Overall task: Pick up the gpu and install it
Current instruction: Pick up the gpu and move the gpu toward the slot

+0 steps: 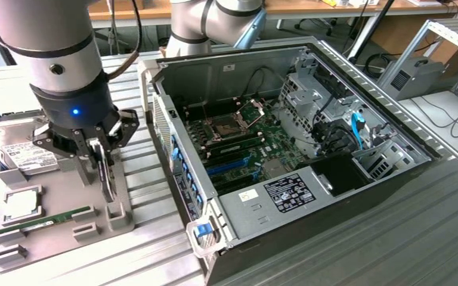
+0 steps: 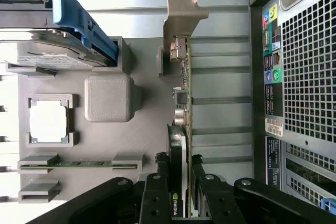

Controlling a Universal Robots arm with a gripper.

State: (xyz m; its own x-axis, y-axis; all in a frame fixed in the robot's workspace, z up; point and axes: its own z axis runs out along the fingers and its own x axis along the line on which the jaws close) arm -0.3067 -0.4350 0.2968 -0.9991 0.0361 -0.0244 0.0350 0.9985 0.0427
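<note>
The gpu (image 1: pixel 107 179) is a thin dark card held on edge above the grey holder tray (image 1: pixel 58 193), at the exterior view's left of the open computer case (image 1: pixel 293 196). In the wrist view the gpu (image 2: pixel 184 103) runs away from me, and its silvery end bracket (image 2: pixel 181 14) is at the far end. My gripper (image 1: pixel 102 164) comes down from above. Its black fingers (image 2: pixel 156 195) press on both faces of the card's cooler end, so my gripper (image 2: pixel 178 195) is shut on the gpu. The card's lower edge is clear of the tray.
The tray holds a hard drive (image 1: pixel 24 154) with a blue rail (image 2: pixel 86 27), a square processor (image 2: pixel 48 121) and a green memory stick (image 2: pixel 79 164). The case's motherboard (image 1: pixel 241 140) lies exposed. The case's perforated rear panel (image 2: pixel 307 66) stands close beside the card.
</note>
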